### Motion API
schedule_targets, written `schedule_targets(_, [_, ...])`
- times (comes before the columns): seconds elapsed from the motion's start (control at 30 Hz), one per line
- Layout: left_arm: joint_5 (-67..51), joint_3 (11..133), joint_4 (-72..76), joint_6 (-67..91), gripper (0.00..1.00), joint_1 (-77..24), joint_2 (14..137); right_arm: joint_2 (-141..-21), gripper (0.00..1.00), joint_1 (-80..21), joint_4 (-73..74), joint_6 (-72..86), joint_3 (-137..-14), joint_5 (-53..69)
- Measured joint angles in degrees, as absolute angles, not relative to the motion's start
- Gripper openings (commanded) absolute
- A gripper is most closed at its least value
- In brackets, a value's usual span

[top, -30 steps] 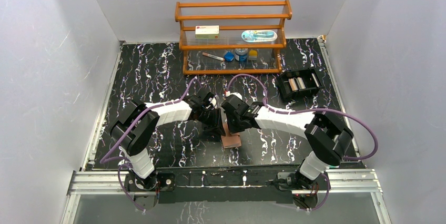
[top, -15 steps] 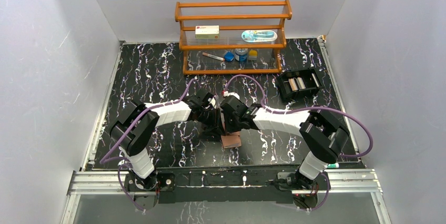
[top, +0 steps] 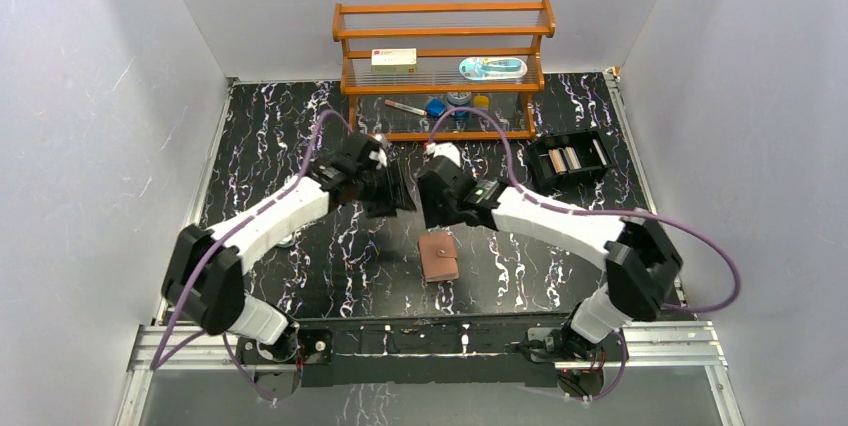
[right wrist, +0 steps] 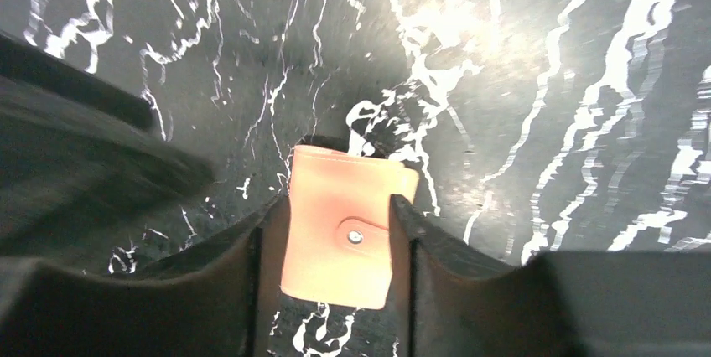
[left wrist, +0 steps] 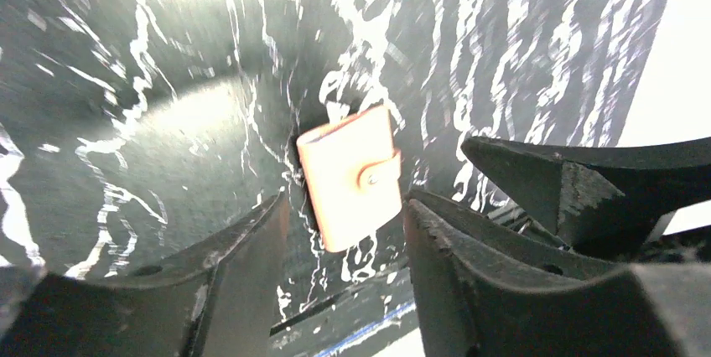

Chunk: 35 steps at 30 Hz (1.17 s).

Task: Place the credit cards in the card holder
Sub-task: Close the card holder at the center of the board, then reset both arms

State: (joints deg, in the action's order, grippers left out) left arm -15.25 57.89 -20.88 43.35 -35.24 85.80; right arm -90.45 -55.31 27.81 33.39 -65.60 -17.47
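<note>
The card holder (top: 439, 257), a tan-pink wallet, lies shut on the black marbled table with its snap tab fastened. It shows in the left wrist view (left wrist: 350, 177) and in the right wrist view (right wrist: 344, 223). My left gripper (top: 398, 200) hangs open above the table, up and left of the wallet, and its fingers (left wrist: 243, 256) hold nothing. My right gripper (top: 434, 214) is open just beyond the wallet's far edge, raised clear of it. From its own camera the wallet appears in the gap of the right gripper (right wrist: 335, 244), down on the table. The credit cards are hidden.
A wooden shelf rack (top: 443, 74) stands at the back with a white box (top: 393, 60) and small items on it. A black compartment tray (top: 569, 160) sits at the right rear. The table's metal front rail (top: 430, 341) runs below the wallet.
Both arms have risen and drawn back from the wallet toward the shelf, and both sets of jaws have opened. The wallet, earlier half covered by the grippers, now lies in plain view.
</note>
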Motion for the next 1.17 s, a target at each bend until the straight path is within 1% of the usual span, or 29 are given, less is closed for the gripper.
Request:
schedule_targets(0.07, [-11.5, 62.2, -24.4, 42.0, 0.64, -34.0, 82.0, -87.1, 0.7, -54.8, 29.4, 32.8, -66.8, -19.3])
schedule_targets(0.1, [-9.5, 64.8, -26.2, 41.1, 0.92, -33.6, 80.3, -84.9, 0.76, -54.6, 30.4, 32.5, -67.4, -20.2])
schedule_targets(0.13, [-8.1, 66.8, -27.5, 40.2, 0.98, -33.5, 78.9, -82.5, 0.84, -54.4, 31.1, 32.2, -67.9, -21.0])
schedule_targets(0.17, [-6.5, 69.3, -29.2, 39.0, 0.98, -33.4, 77.2, -80.1, 0.96, -54.2, 31.7, 31.9, -68.5, -21.8])
schedule_targets(0.2, [-5.1, 71.5, -30.6, 38.0, 0.98, -33.4, 75.8, -78.1, 0.98, -54.2, 32.1, 31.6, -68.8, -22.3])
schedule_targets(0.3, [-2.4, 75.7, -33.3, 35.5, 0.98, -33.4, 71.6, -71.0, 0.98, -54.1, 33.1, 31.0, -69.6, -23.6])
schedule_targets(0.4, [-0.9, 76.1, -35.4, 33.3, 0.98, -33.4, 66.3, -65.7, 0.98, -54.1, 33.8, 31.1, -69.6, -24.1])
schedule_targets(0.5, [-0.9, 74.2, -35.8, 31.9, 0.98, -33.4, 60.8, -60.7, 0.98, -54.1, 34.2, 31.7, -68.6, -24.2])
schedule_targets(0.6, [-1.3, 71.0, -35.7, 31.6, 0.98, -33.4, 55.0, -54.9, 0.98, -54.1, 34.6, 33.5, -64.9, -25.0])
schedule_targets(0.7, [-1.7, 68.8, -35.9, 31.7, 0.98, -33.4, 51.7, -50.4, 0.98, -54.1, 35.0, 35.5, -61.4, -26.5])
schedule_targets(0.87, [-1.9, 65.6, -36.1, 32.1, 0.98, -33.4, 50.7, -47.4, 0.98, -54.1, 36.3, 37.6, -59.1, -28.1])
schedule_targets(1.17, [-1.1, 62.0, -35.1, 31.5, 0.98, -33.4, 50.4, -47.8, 0.99, -54.1, 36.9, 38.8, -59.3, -28.8])
